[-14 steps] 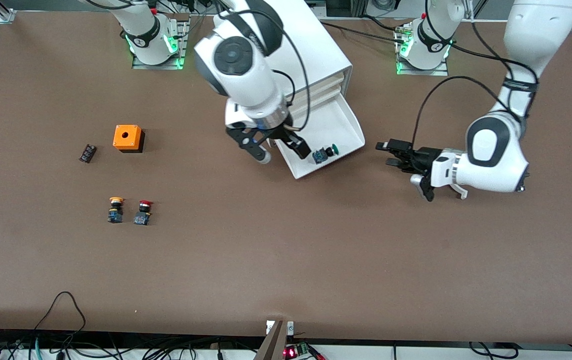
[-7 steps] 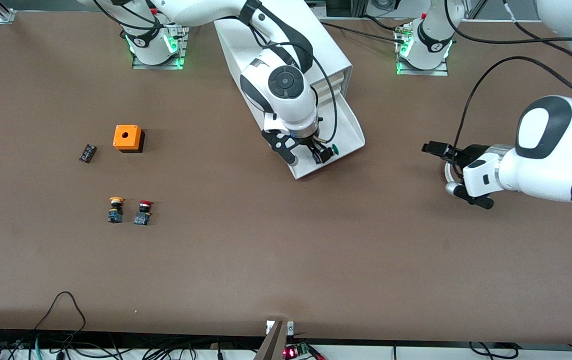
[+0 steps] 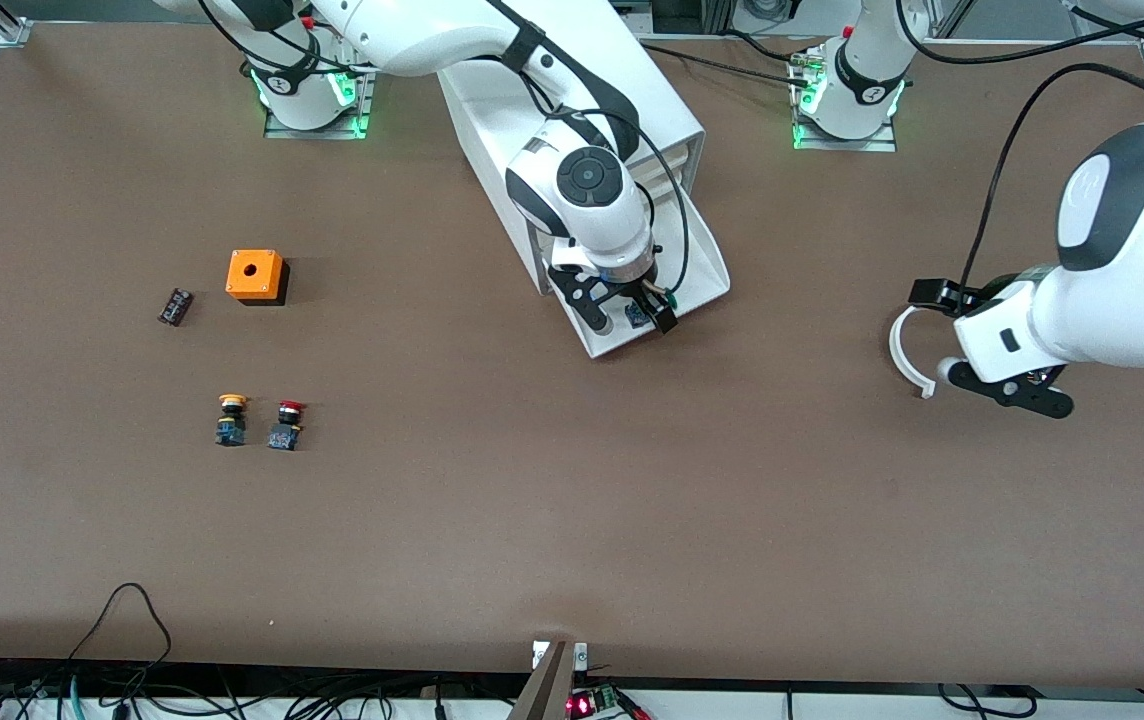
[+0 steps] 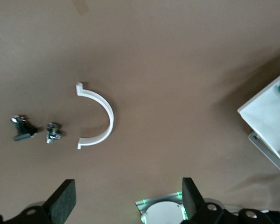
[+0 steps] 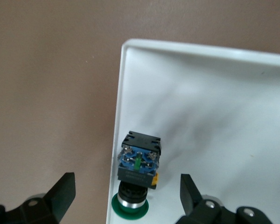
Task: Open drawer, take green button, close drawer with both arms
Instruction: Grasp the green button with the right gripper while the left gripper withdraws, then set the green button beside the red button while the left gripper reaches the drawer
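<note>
The drawer (image 3: 697, 250) stands pulled out of the white cabinet (image 3: 632, 75). The green-capped button (image 3: 636, 315) lies on its side in the drawer, about midway along the front wall. My right gripper (image 3: 627, 316) is open just over it, one finger on each side. In the right wrist view the button (image 5: 139, 170) lies between the open fingers of the right gripper (image 5: 126, 198), untouched, on the drawer floor (image 5: 214, 102). My left gripper (image 3: 972, 345) is open and empty over bare table toward the left arm's end, and its wrist view shows it open (image 4: 126, 200).
A white half ring (image 3: 907, 350) lies on the table under the left gripper, also in the left wrist view (image 4: 100, 116). An orange box (image 3: 255, 275), a small black part (image 3: 175, 306), a yellow-capped button (image 3: 230, 418) and a red-capped button (image 3: 285, 425) lie toward the right arm's end.
My right gripper has swung over the drawer and come down around the green button. My left arm has drawn back from the drawer toward its own end of the table.
</note>
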Motion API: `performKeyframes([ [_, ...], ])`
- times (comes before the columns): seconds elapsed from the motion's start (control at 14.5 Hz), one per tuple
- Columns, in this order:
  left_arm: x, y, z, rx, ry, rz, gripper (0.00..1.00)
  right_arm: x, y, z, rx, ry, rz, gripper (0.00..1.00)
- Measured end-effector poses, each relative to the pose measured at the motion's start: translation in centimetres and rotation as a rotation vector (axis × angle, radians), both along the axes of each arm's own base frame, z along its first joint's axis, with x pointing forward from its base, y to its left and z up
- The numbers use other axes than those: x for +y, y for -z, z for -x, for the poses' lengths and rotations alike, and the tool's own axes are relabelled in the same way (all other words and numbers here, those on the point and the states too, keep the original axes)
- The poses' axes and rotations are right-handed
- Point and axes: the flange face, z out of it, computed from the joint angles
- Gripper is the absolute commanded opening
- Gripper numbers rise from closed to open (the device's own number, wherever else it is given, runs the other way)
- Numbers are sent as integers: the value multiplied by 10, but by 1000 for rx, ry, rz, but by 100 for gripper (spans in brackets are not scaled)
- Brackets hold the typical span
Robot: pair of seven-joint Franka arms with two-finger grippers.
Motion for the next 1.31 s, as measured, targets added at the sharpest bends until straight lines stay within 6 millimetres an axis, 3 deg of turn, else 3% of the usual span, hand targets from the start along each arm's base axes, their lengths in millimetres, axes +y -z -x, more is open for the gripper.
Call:
performKeyframes([
  [0.07, 3, -9, -3, -22, -6, 2, 100, 2, 7, 3, 3, -2, 2, 98],
  [0.21, 6, -25, -6, -60, -12, 6, 100, 3, 13, 4, 6, -4, 5, 78],
  [0.35, 6, -33, -8, -78, -13, 8, 100, 3, 13, 3, 5, -3, 5, 22],
  [0.41, 6, -34, -8, -80, -14, 8, 100, 3, 12, 3, 4, -3, 4, 5],
  [0.48, 6, -33, -8, -78, -15, 8, 100, 3, 12, 3, 4, -3, 4, 0],
  [0.97, 5, -28, -10, -75, -54, -6, 100, 3, 0, -1, -4, -17, 29, 0],
  [1.18, 2, -29, -10, -79, -156, -32, 100, -6, -52, -30, -36, -71, 31, 0],
  [1.31, -4, -24, -9, -62, -244, -5, 100, -27, -81, -54, -70, -141, 31, 0],
])
